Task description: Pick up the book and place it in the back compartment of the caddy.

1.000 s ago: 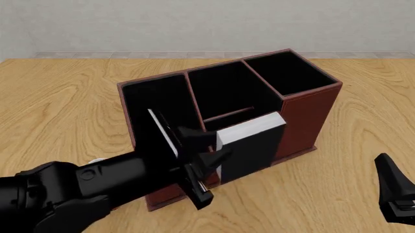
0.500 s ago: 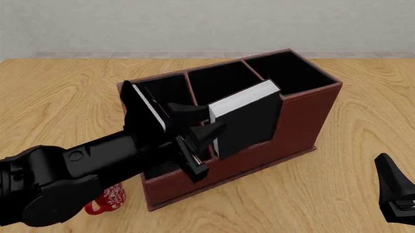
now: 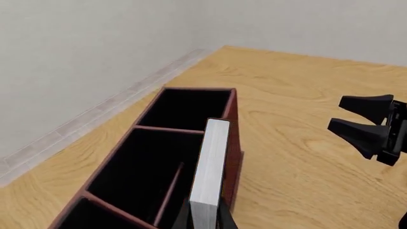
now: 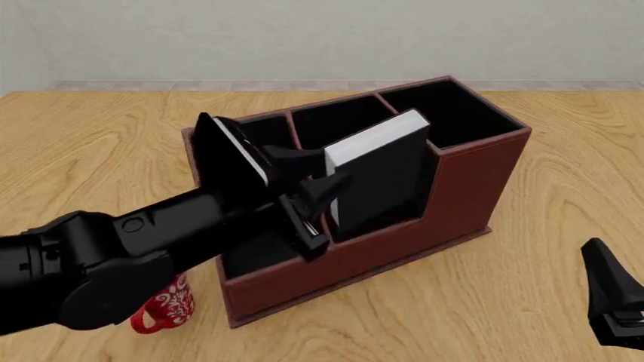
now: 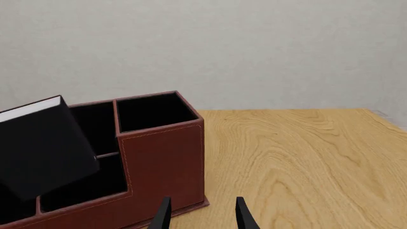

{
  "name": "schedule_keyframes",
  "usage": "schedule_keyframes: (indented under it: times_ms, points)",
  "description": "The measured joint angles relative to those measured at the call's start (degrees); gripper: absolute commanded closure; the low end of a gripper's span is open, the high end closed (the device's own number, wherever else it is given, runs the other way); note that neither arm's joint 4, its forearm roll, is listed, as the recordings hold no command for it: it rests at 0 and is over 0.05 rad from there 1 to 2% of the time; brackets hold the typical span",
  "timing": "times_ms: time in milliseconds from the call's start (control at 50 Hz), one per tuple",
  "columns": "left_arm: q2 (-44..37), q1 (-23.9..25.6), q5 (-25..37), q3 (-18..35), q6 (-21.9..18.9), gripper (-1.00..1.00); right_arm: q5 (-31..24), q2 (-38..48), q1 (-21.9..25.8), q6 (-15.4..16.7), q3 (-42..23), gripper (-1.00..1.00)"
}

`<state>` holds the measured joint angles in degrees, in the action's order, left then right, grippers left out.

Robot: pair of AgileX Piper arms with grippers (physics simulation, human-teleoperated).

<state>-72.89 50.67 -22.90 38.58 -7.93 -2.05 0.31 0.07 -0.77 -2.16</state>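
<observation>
The right gripper (image 4: 616,302) waits low at 4 o'clock, its fingers (image 5: 163,215) spread with nothing between them. A red mug (image 4: 166,309) stands on the table (image 4: 90,158) at 7 o'clock. The left gripper (image 4: 320,205) has its fingers pinching the book (image 4: 378,177), which hangs tilted over the middle of the caddy (image 4: 473,173).

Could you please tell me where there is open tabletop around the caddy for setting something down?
Bare wood lies between the reddish-brown leather-look caddy and the idle right gripper, also beyond the caddy toward the wall, and far left. Crowded: the caddy's near-left corner, where the left gripper holds the black hardcover book tilted over the middle section, above the red-and-white mug.
</observation>
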Motion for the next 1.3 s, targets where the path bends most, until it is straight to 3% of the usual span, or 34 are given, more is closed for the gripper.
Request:
schedule_keyframes:
  times_ms: [1300]
  points:
    - [-15.3,-4.4,-7.0,4.3,-2.9,1.00,0.1,0.0,0.0,0.0,0.1,-1.00]
